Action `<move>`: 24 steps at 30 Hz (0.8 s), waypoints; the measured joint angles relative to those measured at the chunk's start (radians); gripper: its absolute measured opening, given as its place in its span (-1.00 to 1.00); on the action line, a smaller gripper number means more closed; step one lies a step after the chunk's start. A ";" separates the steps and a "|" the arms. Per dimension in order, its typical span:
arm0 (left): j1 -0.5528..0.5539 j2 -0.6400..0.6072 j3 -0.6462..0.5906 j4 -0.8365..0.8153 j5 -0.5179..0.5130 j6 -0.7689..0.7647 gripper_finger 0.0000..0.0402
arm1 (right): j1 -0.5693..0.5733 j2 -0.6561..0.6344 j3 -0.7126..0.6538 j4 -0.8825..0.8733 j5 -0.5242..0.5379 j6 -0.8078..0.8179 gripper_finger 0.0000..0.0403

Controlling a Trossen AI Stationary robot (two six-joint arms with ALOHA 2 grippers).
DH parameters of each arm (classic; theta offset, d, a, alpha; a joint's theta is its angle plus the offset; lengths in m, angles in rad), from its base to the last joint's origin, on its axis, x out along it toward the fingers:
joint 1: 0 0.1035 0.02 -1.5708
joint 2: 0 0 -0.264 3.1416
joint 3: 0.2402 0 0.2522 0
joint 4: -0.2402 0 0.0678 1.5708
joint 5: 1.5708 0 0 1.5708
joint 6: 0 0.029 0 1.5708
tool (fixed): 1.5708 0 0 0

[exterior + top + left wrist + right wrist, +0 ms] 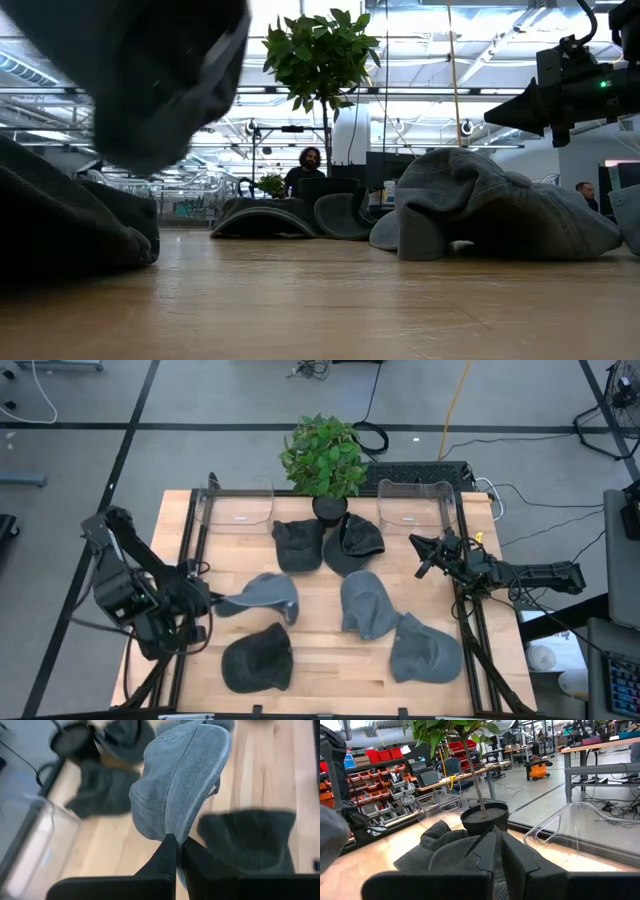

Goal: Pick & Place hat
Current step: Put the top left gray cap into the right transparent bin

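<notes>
from above, we see our left gripper clenched on the brim edge of a grey cap, near a black cap; the clear bin sits well apart at the table's back, so the thin pinch could slip in transit. at table level the lifted cap hangs clear of the wood. our left wrist shows only the brim's edge between the fingers — a swing could shake it loose. our right gripper waits, closed and empty, near the potted plant.
</notes>
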 joint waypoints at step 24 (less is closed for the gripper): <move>0.356 -0.003 0.144 0.680 0.107 0.470 -0.95 | 0.001 0.000 0.000 0.059 -0.020 0.115 -0.92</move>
